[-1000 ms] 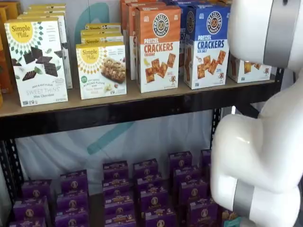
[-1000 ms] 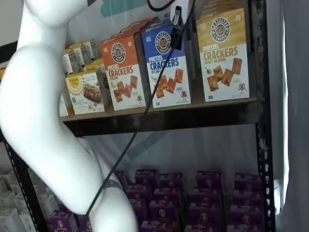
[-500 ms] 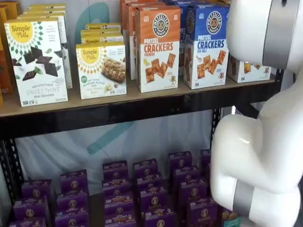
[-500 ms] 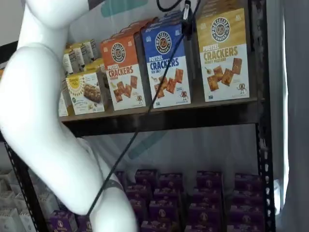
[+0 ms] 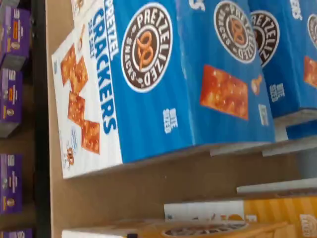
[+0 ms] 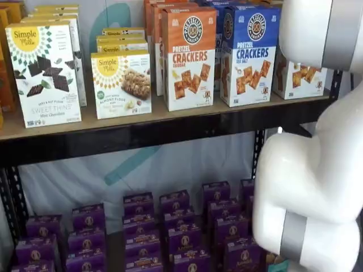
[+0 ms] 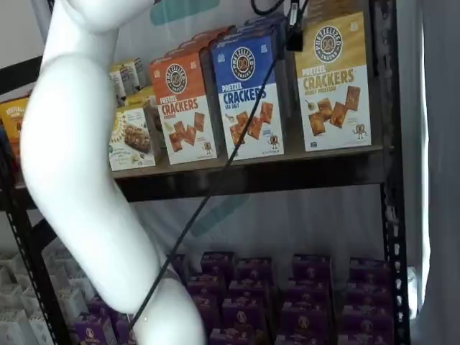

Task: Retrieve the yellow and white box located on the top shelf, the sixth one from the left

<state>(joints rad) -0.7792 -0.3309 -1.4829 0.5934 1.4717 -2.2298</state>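
Observation:
The yellow and white box [image 7: 334, 79] stands upright at the right end of the top shelf [image 7: 237, 164], beside a blue box [image 7: 248, 97]. In a shelf view the white arm [image 6: 317, 187] hides the top of the same box [image 6: 299, 76]. Of my gripper [image 7: 294, 30] only a black finger with a cable shows, hanging from the top edge in front of the gap between the blue and yellow boxes. No box is held. The wrist view looks close onto the blue box [image 5: 148, 84], with the yellow box top [image 5: 277, 213] beside it.
An orange Pretzel Crackers box [image 6: 189, 56] and white Simple Mills boxes [image 6: 44, 73] fill the rest of the top shelf. Several purple boxes [image 6: 170, 226] lie on the lower level. A black upright [image 7: 388, 144] stands right of the yellow box.
The black finger and cable have shifted right, from in front of the blue box to the gap before the yellow box. The arm has risen, uncovering more of the yellow and white box.

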